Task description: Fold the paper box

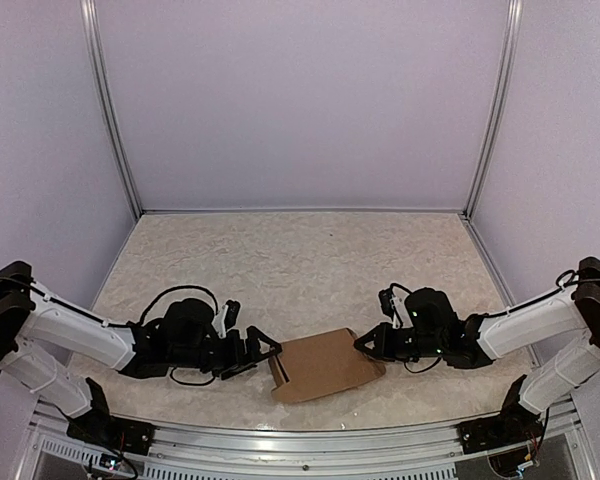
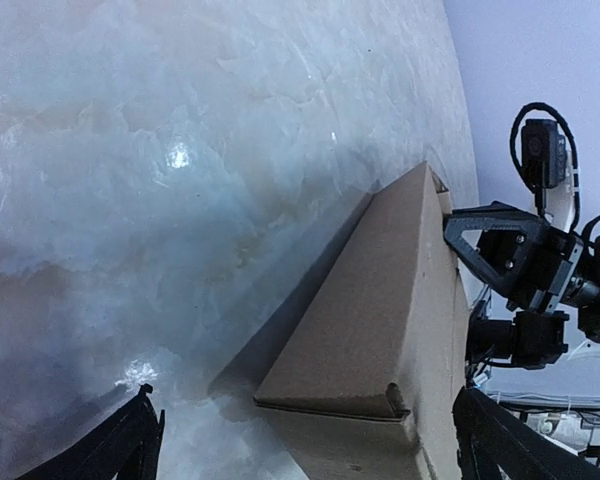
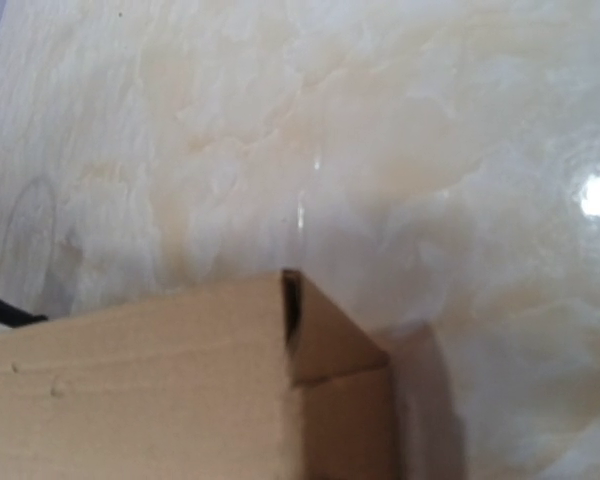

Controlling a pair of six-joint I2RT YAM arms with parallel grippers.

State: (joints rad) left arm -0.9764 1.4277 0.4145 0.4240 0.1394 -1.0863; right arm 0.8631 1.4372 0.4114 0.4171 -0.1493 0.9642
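Right up front by the rail, the paper box [image 1: 325, 365] sits on the marbled table [image 1: 280, 260], basically dead centre between the two arms. Its long axis runs left to right, so one end faces each gripper.

Left gripper [image 1: 257, 355] is just beside the left end with its jaws spread as wide as they go. From its own wrist view the box end lies straight ahead, between the two fingertips [image 2: 130, 440], and nothing is gripped on that side.

Right gripper [image 1: 365, 343] is touching the far right end with its jaws closed. I'd say it's pinching the thin cardboard edge there, though its own camera doesn't show the fingers at all, just the box corner filling the bottom of the view. So both arms are about equally close, but only the right one has a hold.

Box itself: plain brown card, no print, already popped into a flattish oblong shell. The left end looks unfinished, with a creased flap hanging loose, and there's a dark gap at one corner on the right.
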